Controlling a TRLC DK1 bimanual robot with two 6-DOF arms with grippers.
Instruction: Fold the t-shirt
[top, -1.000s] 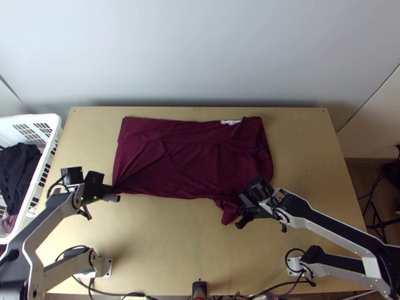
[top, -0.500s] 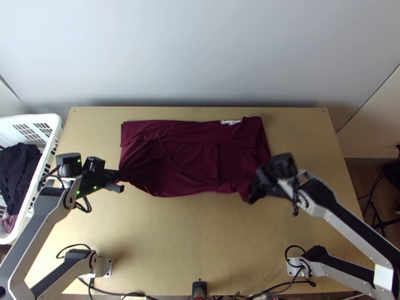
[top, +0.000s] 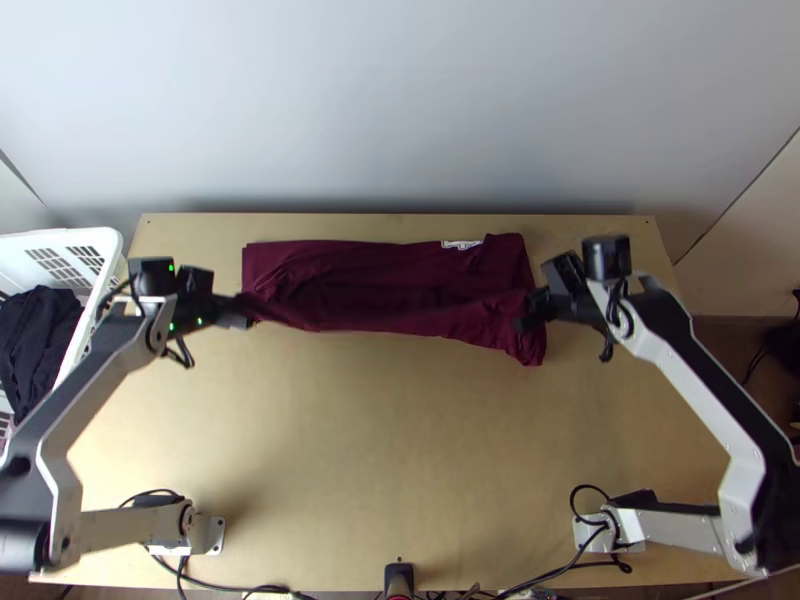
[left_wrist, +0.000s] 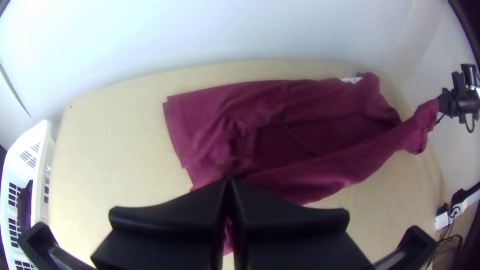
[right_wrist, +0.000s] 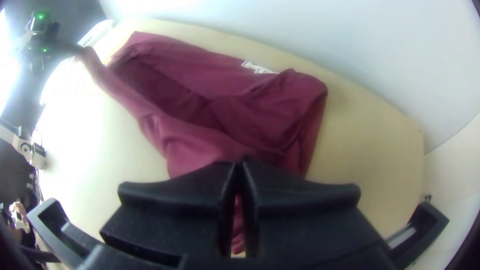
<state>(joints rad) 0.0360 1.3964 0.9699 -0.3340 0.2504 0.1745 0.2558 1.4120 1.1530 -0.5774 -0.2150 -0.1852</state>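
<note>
End effector, left (left_wrist: 228, 181): fingers together, clamped on the near left corner of the t-shirt. End effector, right (right_wrist: 241, 166): fingers together, clamped on gathered cloth at the near right, a loose bunch hanging beside it. T-shirt (top: 360, 262): maroon, far on the worktop (top: 400, 450); far part lying flat and layered, near edge strung between the two grips, hollow behind it. Step in hand, as judged: near edge going over to the far edge. Handling notes: both grips best carried far at one pace and one height, span taut but not stretched; right bunch to be shaken out or laid down first, lest it tuck under as a lump; edge to be set flush below the white print (top: 462, 244), corners square, then both grips released low and drawn straight clear, without dragging the upper layer.
</note>
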